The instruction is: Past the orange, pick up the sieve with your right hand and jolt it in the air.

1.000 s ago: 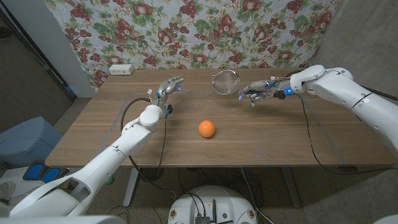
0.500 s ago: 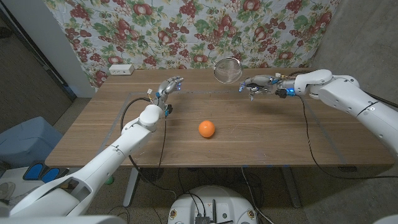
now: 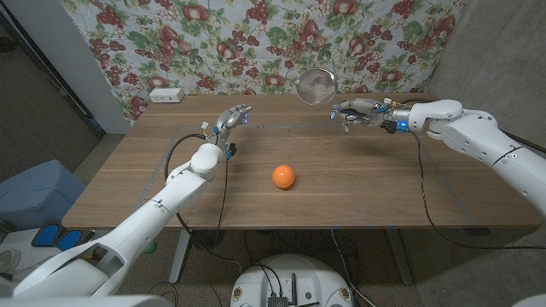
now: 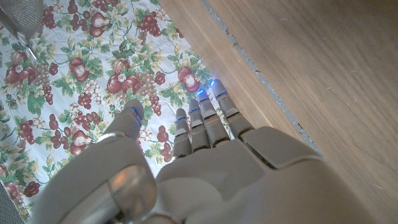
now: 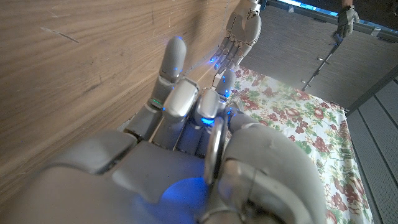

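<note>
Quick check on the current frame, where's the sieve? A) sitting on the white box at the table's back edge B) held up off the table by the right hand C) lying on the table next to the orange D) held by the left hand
B. In the head view the right hand grips the handle and the sieve hangs in the air in front of the floral cloth, well past the orange.

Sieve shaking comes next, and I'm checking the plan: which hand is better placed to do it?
The right hand: it already holds the sieve by the handle, lifted above the table's far edge. The left hand holds nothing.
</note>
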### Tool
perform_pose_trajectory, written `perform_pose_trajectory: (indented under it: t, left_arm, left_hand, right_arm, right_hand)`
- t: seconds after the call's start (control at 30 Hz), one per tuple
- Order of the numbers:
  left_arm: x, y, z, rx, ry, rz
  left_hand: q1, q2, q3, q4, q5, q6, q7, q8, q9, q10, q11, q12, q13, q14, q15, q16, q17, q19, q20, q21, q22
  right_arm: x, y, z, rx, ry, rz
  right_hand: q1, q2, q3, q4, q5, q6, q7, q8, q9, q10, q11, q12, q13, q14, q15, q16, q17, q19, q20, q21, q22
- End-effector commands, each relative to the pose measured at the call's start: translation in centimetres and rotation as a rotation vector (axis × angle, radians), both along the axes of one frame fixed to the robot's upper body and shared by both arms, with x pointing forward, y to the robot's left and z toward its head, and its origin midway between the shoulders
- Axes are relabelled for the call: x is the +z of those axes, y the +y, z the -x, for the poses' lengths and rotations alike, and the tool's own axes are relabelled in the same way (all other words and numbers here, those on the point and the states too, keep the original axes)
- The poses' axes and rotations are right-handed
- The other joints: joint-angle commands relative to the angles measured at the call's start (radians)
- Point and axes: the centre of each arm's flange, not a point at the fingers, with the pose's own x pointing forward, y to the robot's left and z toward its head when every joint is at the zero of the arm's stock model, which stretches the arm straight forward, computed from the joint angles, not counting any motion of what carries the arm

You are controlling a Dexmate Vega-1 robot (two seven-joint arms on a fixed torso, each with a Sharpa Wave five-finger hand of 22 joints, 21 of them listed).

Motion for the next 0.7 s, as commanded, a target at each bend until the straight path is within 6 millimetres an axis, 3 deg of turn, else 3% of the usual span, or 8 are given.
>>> perform_pose_trajectory:
  t: [0.03, 0.7]
  left_arm:
    - [0.2, -0.1, 0.0, -0.01, 0.0, -0.001]
    - [0.3, -0.3, 0.2, -0.006, -0.001, -0.005]
  left_hand:
    - [-0.011, 0.0, 0.008, 0.002, 0.009, 0.01, -0.001, -0.003, 0.003, 0.008, 0.003, 0.003, 0.001, 0.003, 0.004, 0.002, 0.001, 0.001, 0.001, -0.002, 0.002]
    - [-0.015, 0.0, 0.014, 0.0, 0.009, 0.012, 0.0, -0.004, 0.003, 0.008, 0.003, 0.003, -0.001, 0.003, 0.004, 0.002, 0.0, 0.002, 0.002, -0.004, 0.002]
  right_arm:
    - [-0.2, 0.1, 0.0, -0.014, 0.016, 0.027]
    - [-1.5, 0.9, -1.6, -0.101, 0.212, 0.255]
  right_hand:
    - [0.008, -0.002, 0.004, 0.002, -0.002, 0.079, 0.071, 0.007, 0.002, -0.036, -0.03, 0.007, 0.001, -0.004, -0.001, 0.003, 0.001, -0.005, -0.027, 0.007, -0.001]
    - [0.005, -0.001, 0.005, 0.002, -0.003, 0.072, 0.079, 0.007, -0.004, -0.052, -0.026, 0.019, 0.0, -0.008, -0.001, 0.003, 0.001, -0.018, -0.021, 0.018, -0.016]
